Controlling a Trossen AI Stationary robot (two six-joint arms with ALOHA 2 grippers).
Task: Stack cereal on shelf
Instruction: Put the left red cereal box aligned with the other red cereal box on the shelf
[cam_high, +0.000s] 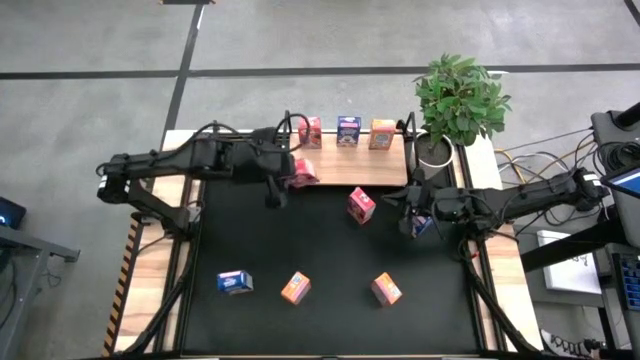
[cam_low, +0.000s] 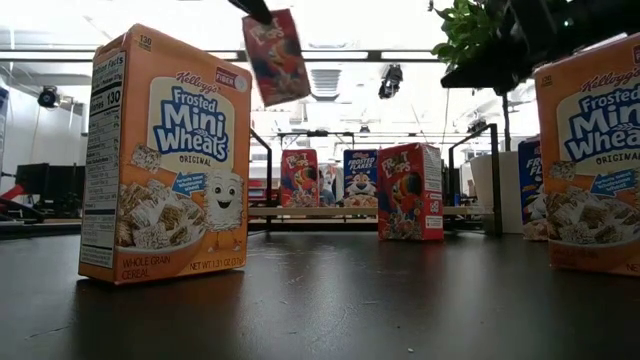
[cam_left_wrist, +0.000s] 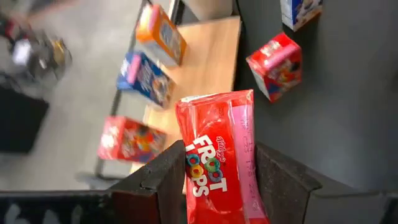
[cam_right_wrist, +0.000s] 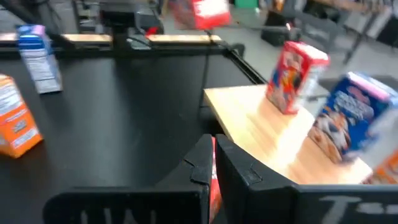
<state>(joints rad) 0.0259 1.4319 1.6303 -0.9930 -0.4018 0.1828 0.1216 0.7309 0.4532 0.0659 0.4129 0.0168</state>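
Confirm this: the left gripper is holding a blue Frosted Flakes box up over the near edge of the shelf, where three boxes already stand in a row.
Wrong in one respect: the box in the left gripper is a red Froot Loops box, not a blue Frosted Flakes one, as the left wrist view shows. The rest holds: it hangs over the near edge of the shelf, where three boxes stand in a row.

- The place is a robotics lab or test space, not a home.
- Two dark arms (cam_high: 200, 160) are mounted at a black table (cam_high: 320, 250) standing on a bare grey concrete floor (cam_high: 100, 50) marked with dark lines.
- Loose cables (cam_high: 530, 165) and equipment crowd the table's right side.
- The low view shows a ceiling with strip lighting (cam_low: 60, 50) and desks with monitors (cam_low: 30, 180) behind.
- A potted plant (cam_high: 455, 100) stands at the table's corner.
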